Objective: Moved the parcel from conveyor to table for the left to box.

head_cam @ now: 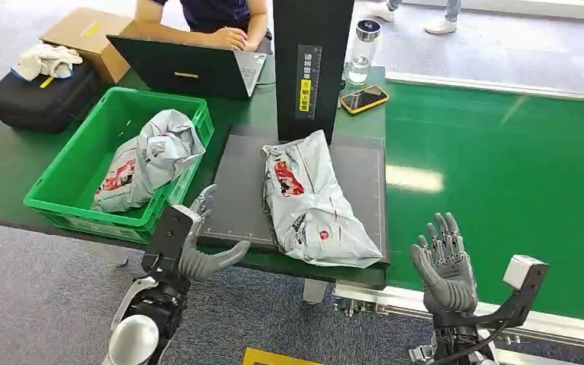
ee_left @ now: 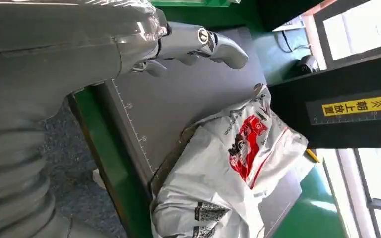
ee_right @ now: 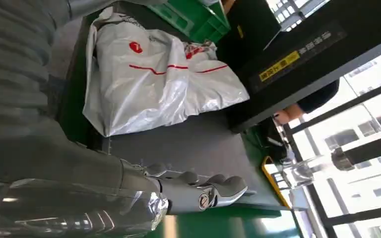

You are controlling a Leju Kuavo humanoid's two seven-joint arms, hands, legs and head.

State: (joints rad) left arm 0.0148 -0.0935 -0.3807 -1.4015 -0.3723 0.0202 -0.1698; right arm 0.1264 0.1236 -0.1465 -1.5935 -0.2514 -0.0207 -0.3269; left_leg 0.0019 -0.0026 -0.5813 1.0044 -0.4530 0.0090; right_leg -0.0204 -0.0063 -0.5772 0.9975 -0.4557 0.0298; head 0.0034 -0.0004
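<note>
Looking through the head view, I see the parcel (head_cam: 313,204) lying flat on the dark mat (head_cam: 236,199) at the front edge of the bench (head_cam: 4,163), just right of the green crate (head_cam: 72,163), which holds a second bag (head_cam: 148,156). My left hand (head_cam: 198,243) hovers at the mat's front left corner, fingers spread and holding nothing, apart from the parcel. My right hand (head_cam: 445,262) is raised over the front edge of the green conveyor (head_cam: 502,163), fingers apart and empty. A person sits by a laptop (head_cam: 190,68) at the bench's far edge, beside a black post (head_cam: 312,65). From the left wrist, I see the left hand's fingers (ee_left: 218,44) extended above the mat, with the parcel (ee_left: 228,168) beyond them, untouched. From the right wrist, the right hand's fingers (ee_right: 213,191) reach out bare, the parcel (ee_right: 154,84) well apart on the mat.
</note>
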